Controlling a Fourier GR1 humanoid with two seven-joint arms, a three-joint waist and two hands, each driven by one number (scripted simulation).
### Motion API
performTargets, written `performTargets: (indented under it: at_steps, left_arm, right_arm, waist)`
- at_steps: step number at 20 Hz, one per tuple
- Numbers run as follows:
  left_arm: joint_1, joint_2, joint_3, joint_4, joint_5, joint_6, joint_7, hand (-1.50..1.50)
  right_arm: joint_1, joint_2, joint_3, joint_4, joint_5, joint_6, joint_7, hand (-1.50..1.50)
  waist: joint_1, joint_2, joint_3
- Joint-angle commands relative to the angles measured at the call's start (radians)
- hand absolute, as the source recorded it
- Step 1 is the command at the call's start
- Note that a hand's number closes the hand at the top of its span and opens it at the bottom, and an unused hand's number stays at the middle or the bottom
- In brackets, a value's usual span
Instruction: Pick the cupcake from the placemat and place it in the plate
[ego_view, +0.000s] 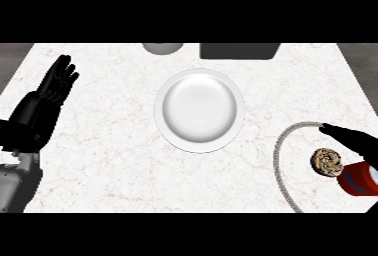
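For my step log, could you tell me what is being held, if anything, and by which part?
Left hand holds nothing. Right hand is by the red object beside the cupcake, but the view's edge hides any grip: cannot tell.

Nothing readable here, honestly. The cupcake (330, 162) off to the right of the plate (199, 110) shows no lettering I can make out, and the plate's plain white too.

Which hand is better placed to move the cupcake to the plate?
Right. The right hand is right beside the cupcake on the placemat; the left hand rests open at the view's left, beyond the plate.
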Motion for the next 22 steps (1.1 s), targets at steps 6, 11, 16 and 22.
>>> performTargets:
  at_steps: [6,11,16,22]
  left_arm:
    - [0.076,-0.048,0.005,-0.076,-0.062,-0.008,-0.008,0.0]
    - [-0.013,-0.058,0.028,-0.081,-0.066,-0.005,0.095,0.0]
    - [-0.054,-0.091,0.066,0.03,-0.088,-0.044,0.034,0.0]
    - [-0.038,-0.125,0.07,-0.034,-0.121,-0.061,0.07,0.0]
  right_arm:
    - [-0.111,0.126,0.024,0.126,0.165,0.103,0.097,-1.5]
    - [-0.137,0.157,0.032,0.201,0.268,0.139,0.116,-1.5]
    - [-0.068,0.243,0.035,0.233,0.379,0.099,0.11,-1.5]
    - [-0.149,0.339,0.014,0.38,0.463,0.143,0.036,-1.5]
  waist:
    - [0.008,0.001,0.002]
    - [0.003,0.001,0.003]
    - [-0.006,0.001,0.002]
    - [-0.001,0.001,0.002]
